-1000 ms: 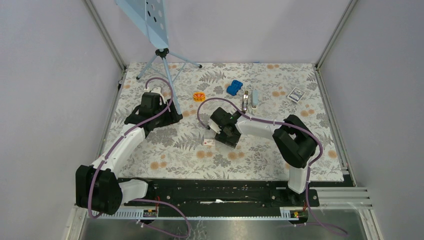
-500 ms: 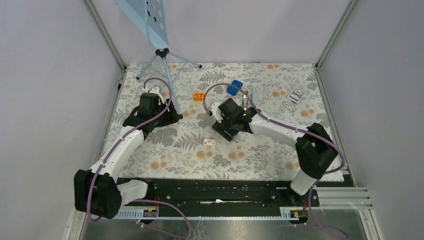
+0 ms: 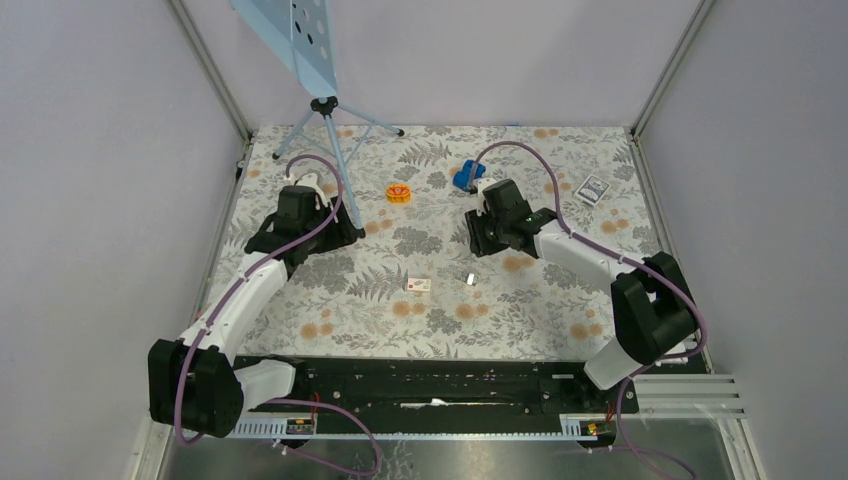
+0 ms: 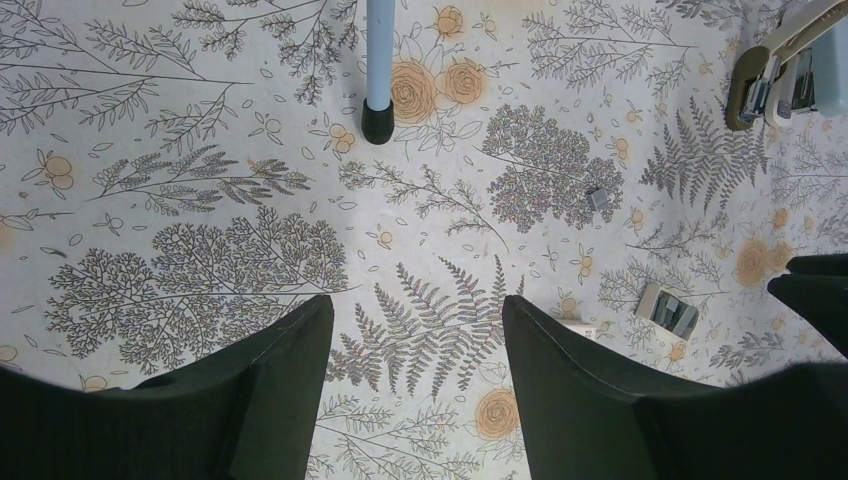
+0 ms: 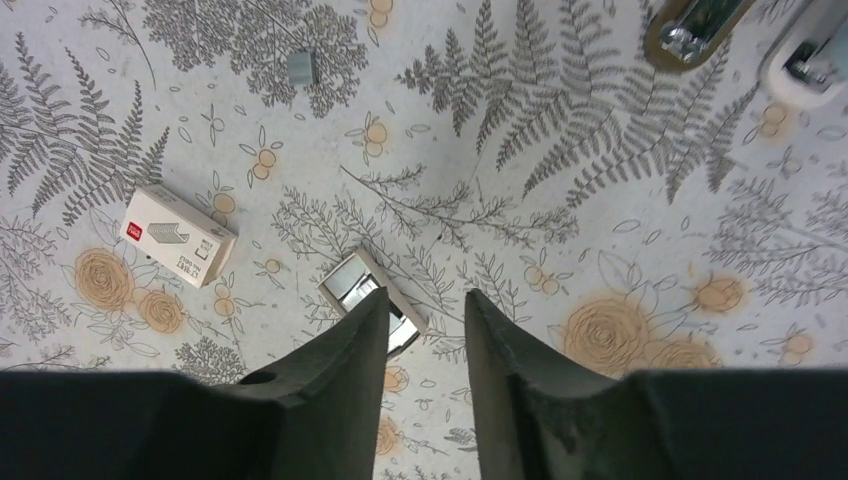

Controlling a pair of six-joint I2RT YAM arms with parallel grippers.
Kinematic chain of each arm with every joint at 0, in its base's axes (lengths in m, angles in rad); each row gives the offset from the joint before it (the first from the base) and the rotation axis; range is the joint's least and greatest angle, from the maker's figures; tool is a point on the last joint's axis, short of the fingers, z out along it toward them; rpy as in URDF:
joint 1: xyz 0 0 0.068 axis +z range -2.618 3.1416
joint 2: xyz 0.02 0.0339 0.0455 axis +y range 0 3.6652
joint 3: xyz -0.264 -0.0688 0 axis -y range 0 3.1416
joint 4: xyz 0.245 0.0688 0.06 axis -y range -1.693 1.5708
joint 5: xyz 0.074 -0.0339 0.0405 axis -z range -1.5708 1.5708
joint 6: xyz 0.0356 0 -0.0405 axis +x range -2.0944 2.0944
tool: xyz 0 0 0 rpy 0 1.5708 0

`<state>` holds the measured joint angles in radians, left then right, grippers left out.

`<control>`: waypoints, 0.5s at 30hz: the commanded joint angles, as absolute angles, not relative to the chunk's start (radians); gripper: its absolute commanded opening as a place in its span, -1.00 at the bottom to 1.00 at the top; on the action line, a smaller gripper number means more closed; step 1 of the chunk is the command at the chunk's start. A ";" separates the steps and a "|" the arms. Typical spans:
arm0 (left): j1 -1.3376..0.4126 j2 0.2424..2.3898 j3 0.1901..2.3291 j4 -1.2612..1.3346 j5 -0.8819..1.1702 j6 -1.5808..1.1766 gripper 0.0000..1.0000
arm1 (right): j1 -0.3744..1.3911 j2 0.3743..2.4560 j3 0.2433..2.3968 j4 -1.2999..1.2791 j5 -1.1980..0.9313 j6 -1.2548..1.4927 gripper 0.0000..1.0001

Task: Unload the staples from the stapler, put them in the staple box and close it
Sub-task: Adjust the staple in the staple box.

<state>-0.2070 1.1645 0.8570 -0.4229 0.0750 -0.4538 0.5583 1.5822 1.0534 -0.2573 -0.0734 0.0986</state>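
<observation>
Pale grey walls close in a worktop spread with a fern-and-flower cloth. Near its middle, a little toward the near edge, we find the staples: a short silvery strip lying in a small open whitish tray, already out of the stapler. The stapler lies opened out toward the far edge, well apart from the strip. A white box with a red-orange mark sits near the strip's left side without touching it. The right hand hangs over the strip with its fingers parted and nothing between them. One fingertip partly hides the tray in the wrist view, and we cannot tell how high the hand stands above it. The left hand hovers toward the left edge near a tripod foot, also spread wide and empty. We judge the strip to be very light, stiff along its length yet brittle, apt to snap at the glued joints if bent or pinched hard. It is smooth metal and so low that the fingers would have to come right down to the cloth. We would take it across its narrow width, at mid-length, by the two long sides, with gentle pressure.
</observation>
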 commanded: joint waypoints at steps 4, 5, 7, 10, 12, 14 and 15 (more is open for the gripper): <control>-0.196 1.159 0.856 -0.379 0.092 -0.463 0.35 | 0.558 1.604 1.040 -0.291 -0.151 0.148 -0.47; -0.196 1.160 0.856 -0.379 0.092 -0.463 0.35 | 0.557 1.613 1.044 -0.299 -0.163 0.145 -0.53; -0.196 1.160 0.856 -0.380 0.093 -0.463 0.35 | 0.557 1.631 1.053 -0.312 -0.182 0.142 -0.61; -0.195 1.165 0.857 -0.377 0.099 -0.463 0.35 | 0.558 1.656 1.067 -0.323 -0.217 0.138 -0.71; -0.193 1.166 0.857 -0.377 0.099 -0.463 0.35 | 0.558 1.677 1.081 -0.337 -0.224 0.137 -0.76; -0.193 1.164 0.856 -0.378 0.100 -0.463 0.35 | 0.557 1.695 1.091 -0.346 -0.217 0.138 -0.80; -0.192 1.164 0.856 -0.378 0.100 -0.463 0.35 | 0.558 1.701 1.095 -0.352 -0.214 0.138 -0.82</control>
